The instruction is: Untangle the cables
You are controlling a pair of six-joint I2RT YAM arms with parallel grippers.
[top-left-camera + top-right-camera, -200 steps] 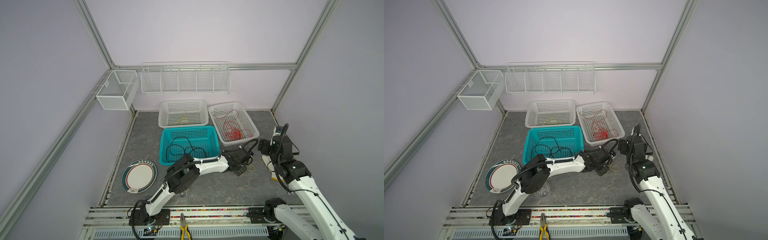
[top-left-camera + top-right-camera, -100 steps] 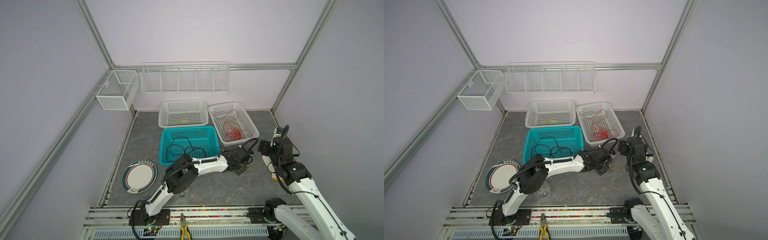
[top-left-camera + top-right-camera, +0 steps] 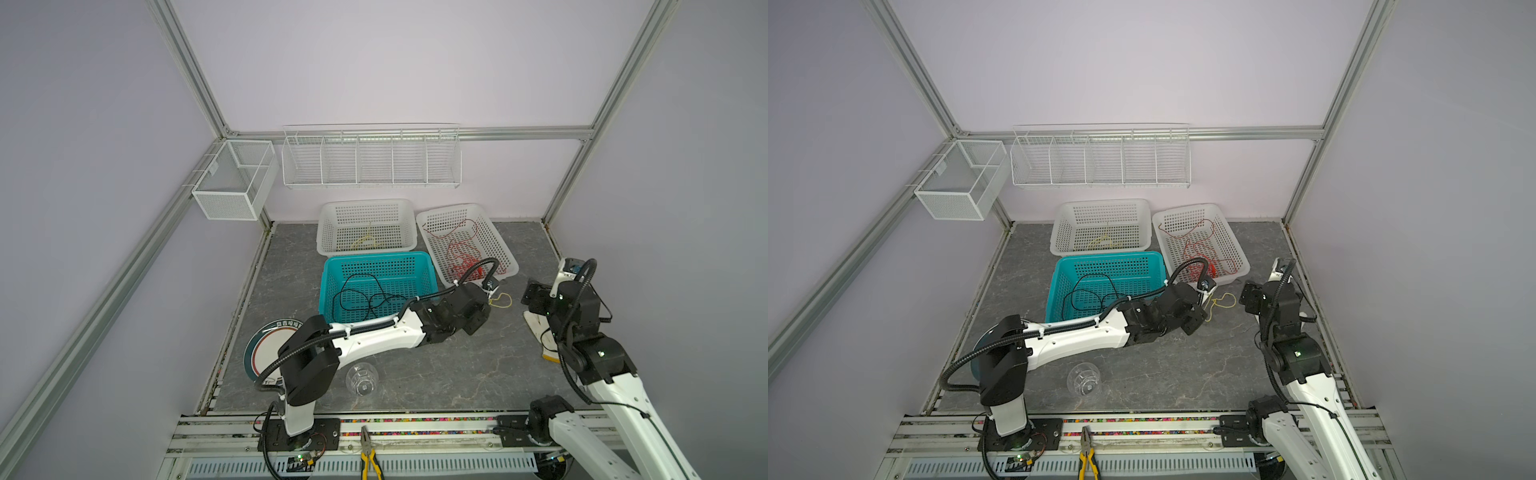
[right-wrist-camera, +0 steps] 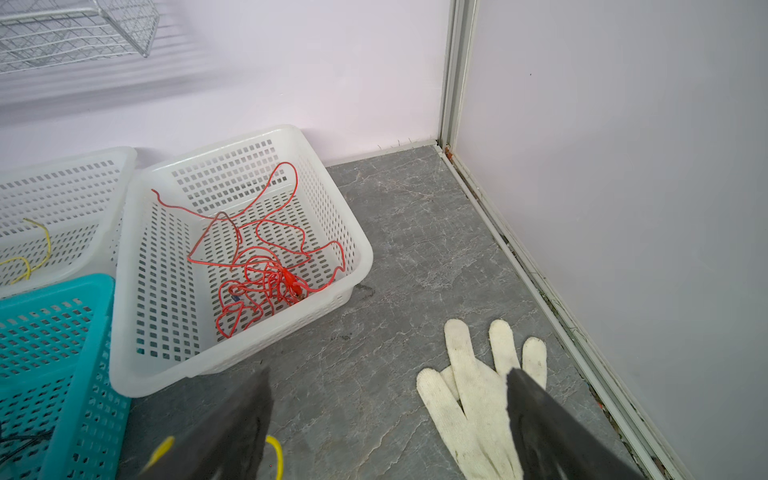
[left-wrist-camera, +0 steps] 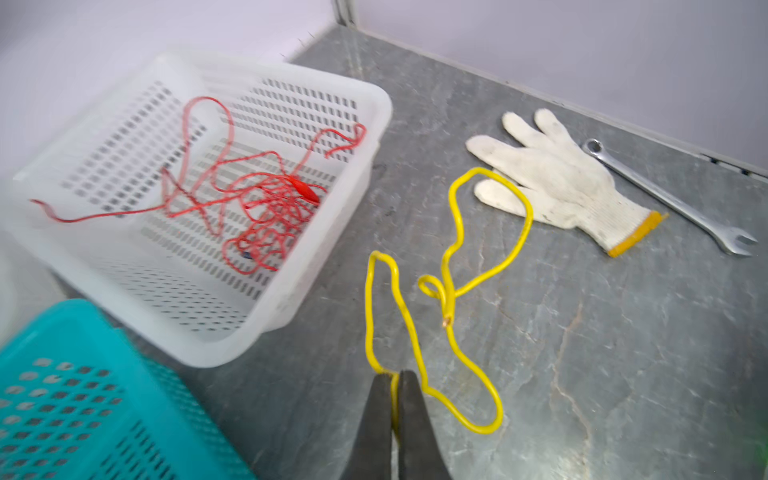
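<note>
**Step in hand.** We judge the sorting to be near its end, with one cable left to stow.

- The red cable [image 5: 266, 208] lies bundled in the white basket [image 5: 376, 112].
- The black cable [image 3: 361, 295] lies in the teal basket [image 3: 376, 258].
- A stored yellow cable [image 3: 363, 242] lies in the rear white basket [image 3: 365, 204].
- The loose yellow cable [image 5: 478, 171] lies on the worktop [image 5: 602, 353], just beside the white basket and apart from all the other cables.

**Gripper state.**

- The left gripper [image 5: 394, 380] is closed on the loose yellow cable at one bend, low over the worktop.
- The right gripper [image 4: 386, 374] stands wide open and holds nothing. It hangs above the glove [image 4: 469, 399].

**Cable condition.** The loose yellow cable crosses itself once, forming a small curl near its bare end. Its far loop reaches the fingers of the glove. We cannot tell whether it rests on them.

**Next move.**

1. We expect the left gripper to rise until the whole cable hangs clear of the worktop.
2. It then carries the cable over the baskets to the rear white basket.
3. The cable looks stiff and keeps its bends, so a trailing loop may catch a basket rim or drag the glove. The lift needs height before any sideways travel.
4. If the curl must be opened first, the right gripper takes the bare end and draws it away.
</note>
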